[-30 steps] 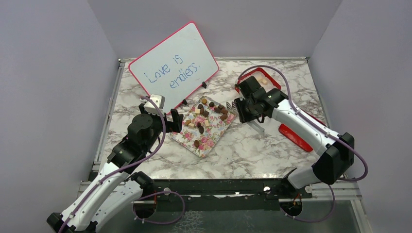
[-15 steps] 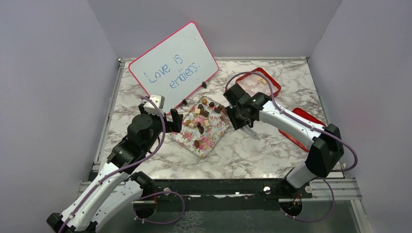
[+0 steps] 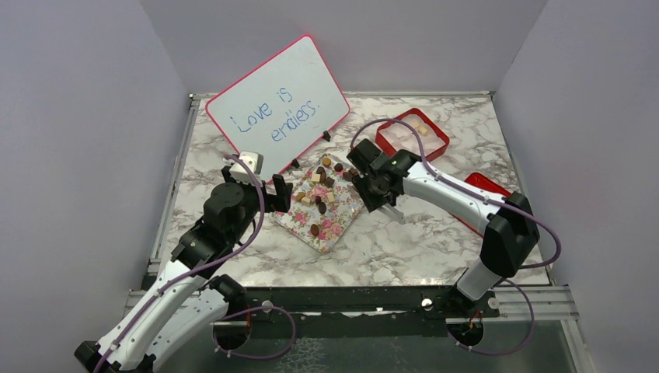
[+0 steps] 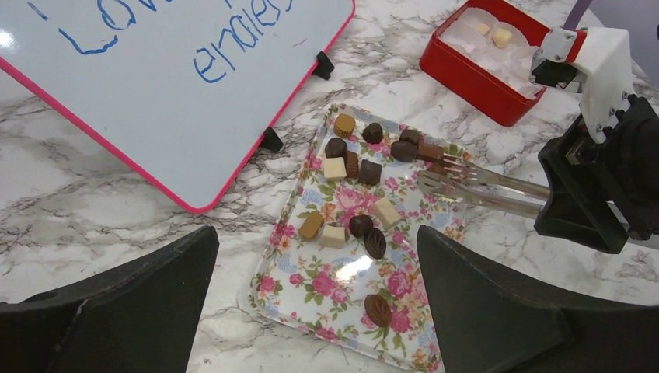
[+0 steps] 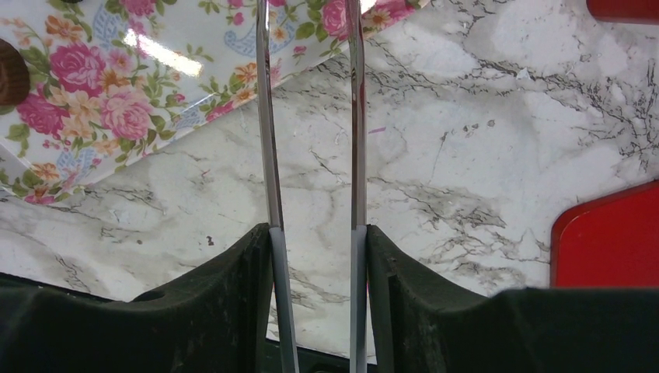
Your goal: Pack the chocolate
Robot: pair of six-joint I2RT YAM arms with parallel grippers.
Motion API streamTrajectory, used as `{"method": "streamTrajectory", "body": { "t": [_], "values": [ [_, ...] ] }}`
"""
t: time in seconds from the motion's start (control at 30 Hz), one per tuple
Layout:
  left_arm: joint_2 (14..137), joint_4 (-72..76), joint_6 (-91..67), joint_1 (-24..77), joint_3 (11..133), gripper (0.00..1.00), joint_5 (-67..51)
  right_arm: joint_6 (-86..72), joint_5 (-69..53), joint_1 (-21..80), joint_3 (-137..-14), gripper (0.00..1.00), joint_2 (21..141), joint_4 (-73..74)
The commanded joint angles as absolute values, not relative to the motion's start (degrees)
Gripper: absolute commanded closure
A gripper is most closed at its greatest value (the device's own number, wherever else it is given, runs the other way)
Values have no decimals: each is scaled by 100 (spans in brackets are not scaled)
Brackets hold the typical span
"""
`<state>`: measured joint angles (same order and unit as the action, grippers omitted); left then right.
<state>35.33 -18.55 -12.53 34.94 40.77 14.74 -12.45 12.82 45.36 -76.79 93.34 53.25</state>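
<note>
Chocolate (image 3: 326, 185) pieces, dark brown, mid-brown and cream, lie scattered on a floral tray (image 3: 332, 227). In the left wrist view the chocolate (image 4: 361, 225) fills the tray's (image 4: 326, 272) far half. My right gripper (image 3: 373, 194) is shut on metal tongs (image 4: 482, 186), whose parted tips hover at the tray's right edge beside dark pieces, with nothing between them. The tongs' two arms (image 5: 268, 155) run up from the right gripper (image 5: 319, 233). A red box (image 3: 412, 134) lined with white paper holds two cream pieces (image 4: 501, 35). My left gripper (image 3: 278, 194) stands open by the tray's left corner.
A pink-edged whiteboard (image 3: 276, 97) with writing leans at the back left, close to the tray. The red lid (image 3: 486, 186) lies beneath the right arm, its corner (image 5: 614, 241) showing in the right wrist view. Grey walls close in both sides and the back.
My right arm has swung left from the red box to the tray's right edge, carrying the tongs, whose arms have spread slightly. The left arm has not moved.
</note>
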Motion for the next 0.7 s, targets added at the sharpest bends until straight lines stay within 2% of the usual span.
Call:
{"method": "streamTrajectory", "body": {
  "t": [0.0, 0.27, 0.4, 0.67],
  "values": [
    [3482, -1801, -1224, 3489, 4054, 1, 1542, -1272, 1502, 4659, -8000, 51, 9488, 5357],
    [3421, -1801, -1223, 3489, 4051, 1, 1563, -1350, 1630, 4776, -8190, 51, 9741, 5473],
    [3406, -1802, -1226, 3489, 4051, 1, 1557, -1405, 1670, 4790, -8238, 59, 9745, 5536],
    [3411, -1802, -1227, 3489, 4051, 1, 1480, -1507, 1663, 4794, -8485, 66, 9578, 5720]
  ]
}}
